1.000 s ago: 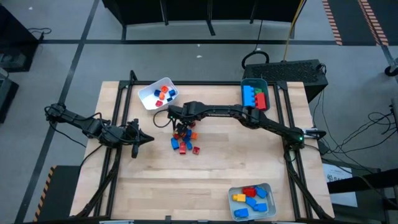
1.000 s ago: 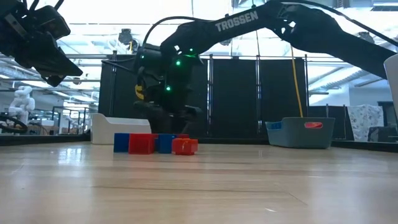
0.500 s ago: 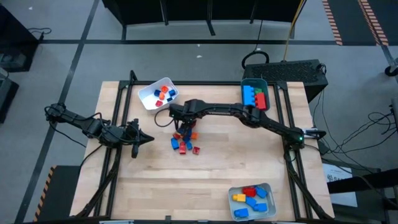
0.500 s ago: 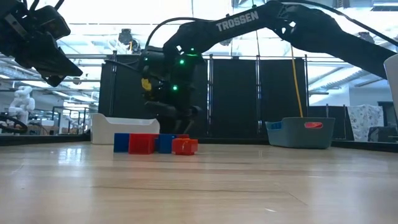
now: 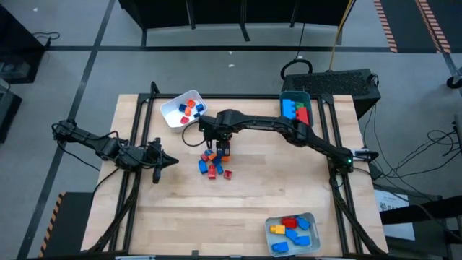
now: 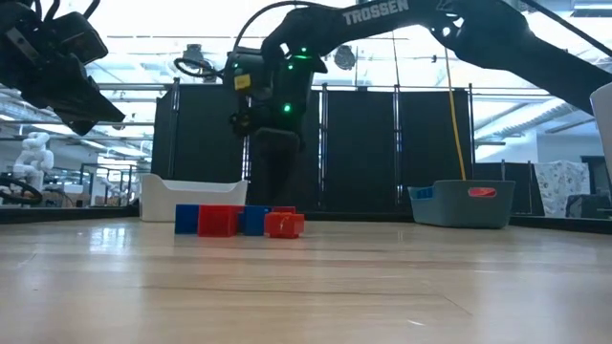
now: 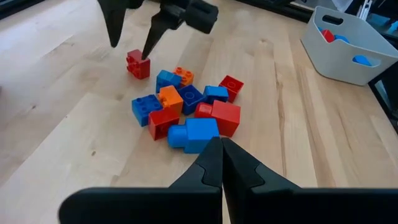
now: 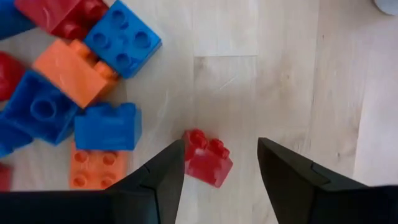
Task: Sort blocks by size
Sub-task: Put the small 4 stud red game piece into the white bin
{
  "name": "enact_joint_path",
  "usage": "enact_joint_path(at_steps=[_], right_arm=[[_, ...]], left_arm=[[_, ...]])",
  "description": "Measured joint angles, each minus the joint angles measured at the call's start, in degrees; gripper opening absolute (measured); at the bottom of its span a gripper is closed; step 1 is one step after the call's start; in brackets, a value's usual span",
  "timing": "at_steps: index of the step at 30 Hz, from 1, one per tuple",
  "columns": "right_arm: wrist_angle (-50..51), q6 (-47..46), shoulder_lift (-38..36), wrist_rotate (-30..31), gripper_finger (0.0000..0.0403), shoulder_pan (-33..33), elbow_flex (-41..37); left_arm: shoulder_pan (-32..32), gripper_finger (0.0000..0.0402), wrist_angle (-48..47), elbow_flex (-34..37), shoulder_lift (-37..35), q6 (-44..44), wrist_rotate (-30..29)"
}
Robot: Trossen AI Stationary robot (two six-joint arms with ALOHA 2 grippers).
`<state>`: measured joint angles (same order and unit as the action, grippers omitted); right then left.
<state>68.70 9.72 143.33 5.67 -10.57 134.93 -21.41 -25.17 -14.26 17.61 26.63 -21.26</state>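
Room: dark partition panels (image 6: pixel 382 153) behind.
Table (image 5: pixel 289 188): pale wood planks.
Blocks (image 5: pixel 214 163): clustered mid-table (one red (image 8: pixel 208 159) apart).
My right gripper (image 8: pixel 221 168): fingers apart, above that red one.
My left gripper (image 7: pixel 221 163): closed, empty.

The word "TROSSEN" was printed in white capitals on the right arm (image 6: pixel 382 13), cut off at the picture's upper edge in the low view. No other text could be read.
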Motion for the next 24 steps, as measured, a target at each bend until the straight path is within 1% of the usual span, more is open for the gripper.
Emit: enact_joint_path(at_steps=[2, 5, 7, 12, 16, 18, 24], right_arm=[[0.09, -1.52, -0.16, 0.00, 0.0185, 0.00, 0.00], [0.61, -6.22, -0.12, -0.04, 0.0185, -0.33, 0.00], [1.27, -6.18, -0.12, -0.03, 0.0185, -0.38, 0.00], [3.82, 5.49, -0.09, -0.73, 0.0185, 0.21, 0.02], [3.83, 13.92, -0.09, 3.30, 0.0185, 1.18, 0.02], [3.72, 16.27, -0.09, 3.16, 0.0185, 1.34, 0.02], [3.62, 18.20, 0.03, 2.72, 0.0185, 1.68, 0.02]], left_arm=[[-0.01, 0.0002, 0.02, 0.00, 0.02, -0.02, 0.00], [-0.02, 0.0002, 0.04, 0.00, 0.02, -0.02, 0.00], [0.00, 0.0002, 0.02, 0.00, 0.00, -0.02, 0.00], [-0.02, 0.0002, -1.09, 0.00, 0.00, 0.00, 0.00], [0.00, 0.0002, -1.47, 0.00, 0.02, 0.02, 0.00], [0.00, 0.0002, -1.46, 0.00, 0.01, 0.04, 0.00], [-0.01, 0.0002, -1.40, 0.00, 0.01, 0.04, 0.00]])
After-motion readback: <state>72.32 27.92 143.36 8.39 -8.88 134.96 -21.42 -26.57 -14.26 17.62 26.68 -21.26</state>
